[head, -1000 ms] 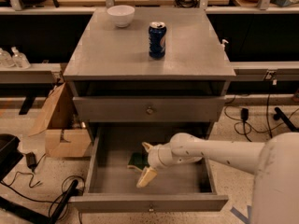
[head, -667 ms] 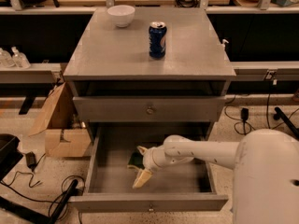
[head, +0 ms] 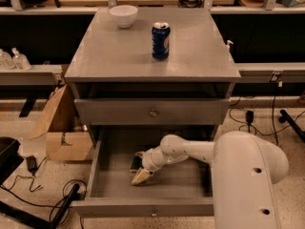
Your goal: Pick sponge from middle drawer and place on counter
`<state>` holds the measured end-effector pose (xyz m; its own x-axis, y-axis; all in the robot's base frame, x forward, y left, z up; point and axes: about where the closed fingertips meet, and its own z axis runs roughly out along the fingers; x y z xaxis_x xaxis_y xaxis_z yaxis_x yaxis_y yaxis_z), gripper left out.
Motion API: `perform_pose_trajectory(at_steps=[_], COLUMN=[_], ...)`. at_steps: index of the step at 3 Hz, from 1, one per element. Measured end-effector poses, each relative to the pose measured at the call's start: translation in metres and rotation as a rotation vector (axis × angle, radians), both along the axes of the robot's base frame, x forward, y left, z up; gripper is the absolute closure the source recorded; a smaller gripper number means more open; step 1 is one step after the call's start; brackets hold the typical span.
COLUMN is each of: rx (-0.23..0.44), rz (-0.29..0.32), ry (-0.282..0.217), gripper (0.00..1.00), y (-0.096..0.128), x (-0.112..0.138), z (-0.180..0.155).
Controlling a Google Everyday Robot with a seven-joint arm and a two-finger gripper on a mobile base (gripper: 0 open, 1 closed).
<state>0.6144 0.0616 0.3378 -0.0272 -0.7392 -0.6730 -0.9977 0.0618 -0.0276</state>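
The middle drawer [head: 112,185] is pulled out at the bottom of the grey cabinet. The sponge [head: 134,163], showing dark green, lies on the drawer floor left of centre. My gripper [head: 140,166] reaches into the drawer from the right on the white arm and is down at the sponge. One pale fingertip [head: 141,177] is in front of the sponge and the other is behind it, so the gripper stands open around it. The counter [head: 119,51] is the grey cabinet top above.
A blue soda can [head: 160,41] and a white bowl [head: 123,15] stand on the counter. A closed drawer front with a brassy knob [head: 153,112] is above the open drawer. A cardboard box [head: 62,128] and cables lie on the floor at left.
My gripper has moved a little left and further over the sponge inside the drawer. The arm body now fills more of the lower right.
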Motion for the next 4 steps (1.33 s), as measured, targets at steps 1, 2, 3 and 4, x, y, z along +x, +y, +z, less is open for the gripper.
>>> perform_pose_trajectory(at_steps=[1,2,3,4], rx=[-0.044,-0.055,0.012,0.103], rz=[-0.007,0.002,0.051,0.14], ry=[-0.011,-0.047,-0.099,-0.138], gripper=[0.49,0.72,0.96,1.0], y=[-0.015,-0.019,-0.008,-0.002], x=[0.023,0.029,0.004,-0.037], z=[0.012,0.037,0.084,0.192])
